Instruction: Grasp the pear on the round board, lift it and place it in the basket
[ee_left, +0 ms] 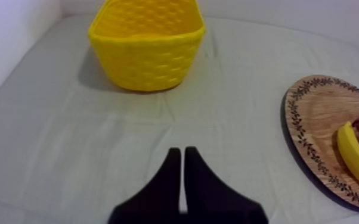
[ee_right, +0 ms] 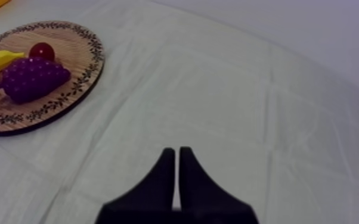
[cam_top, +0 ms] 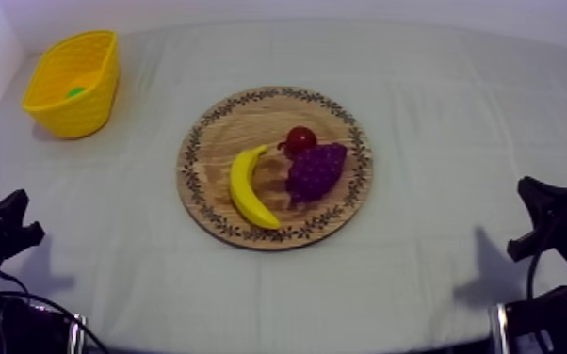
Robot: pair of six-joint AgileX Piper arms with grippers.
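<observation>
- Yellow basket (cam_top: 85,111) is set upright at the far left corner of the tabletop, with its opening turned upward.
- Green is seen inside it: the pear (cam_top: 75,91) lies low in the basket, below the rim and well apart from the board.
- Round wooden board (cam_top: 250,122) with a patterned rim is laid flat near the middle of the tabletop, on the grey-white cloth (cam_top: 457,104).
- Three toy fruits are carried by the board. A banana (cam_top: 243,188) is curved along the side toward the tabletop's left edge. A bunch of grapes (cam_top: 315,171) is placed just beside it, toward the right edge. A small red fruit (cam_top: 299,139) is placed at the far end of the grapes, touching them.
- Whether the banana and the grapes touch cannot be told.
- Left gripper (ee_left: 182,152) is held low near the front left corner of the tabletop. Its two black fingers are pressed together into a narrow wedge with nothing between them. It is pointed across bare cloth toward the basket, well apart from it.
- Right gripper (ee_right: 176,152) is held low near the front right corner of the tabletop. Its fingers are likewise pressed together and nothing is gripped. Bare cloth lies under it, and the board is well apart from it.
</observation>
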